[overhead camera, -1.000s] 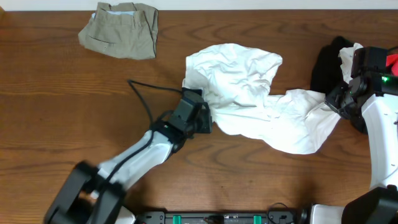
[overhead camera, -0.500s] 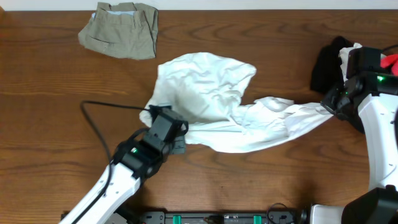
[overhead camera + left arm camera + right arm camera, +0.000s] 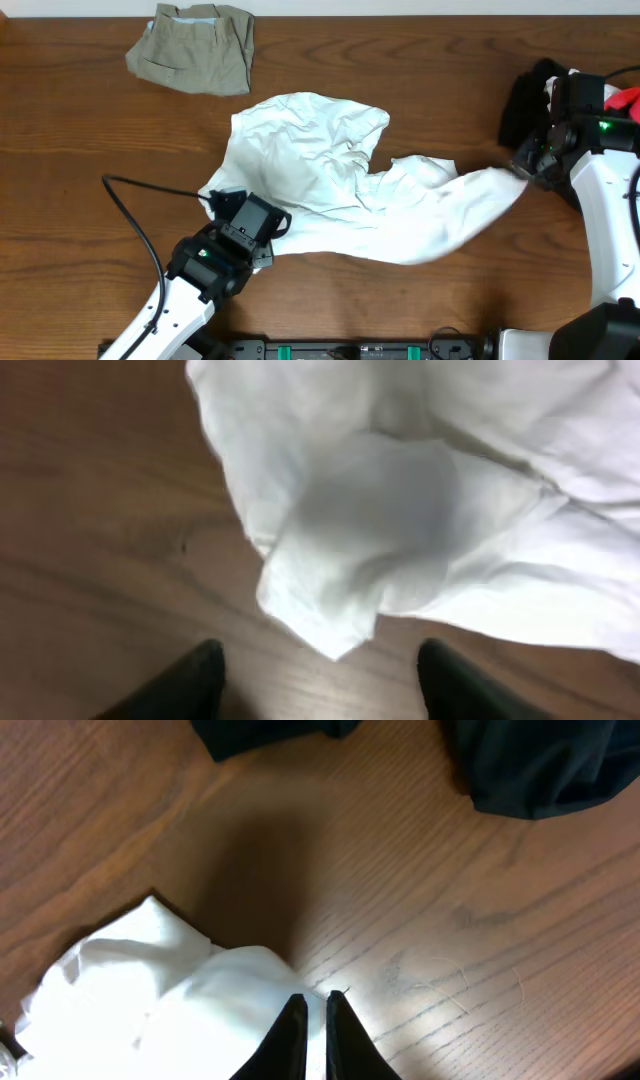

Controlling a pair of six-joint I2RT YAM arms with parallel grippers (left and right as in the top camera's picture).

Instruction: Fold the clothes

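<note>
Much of the black garment (image 3: 518, 105) is hidden behind the right arm, a red piece (image 3: 630, 98) is cut off at the frame edge, and the white top (image 3: 310, 160) lies too crumpled in mid-table to show its outline. Bare table (image 3: 80, 150) lies open on the left, with a khaki garment (image 3: 195, 45) at the far edge. The left gripper (image 3: 320, 670) is spread, just short of the top's corner, and the right gripper (image 3: 312, 1015) has just let go of its right end.
</note>
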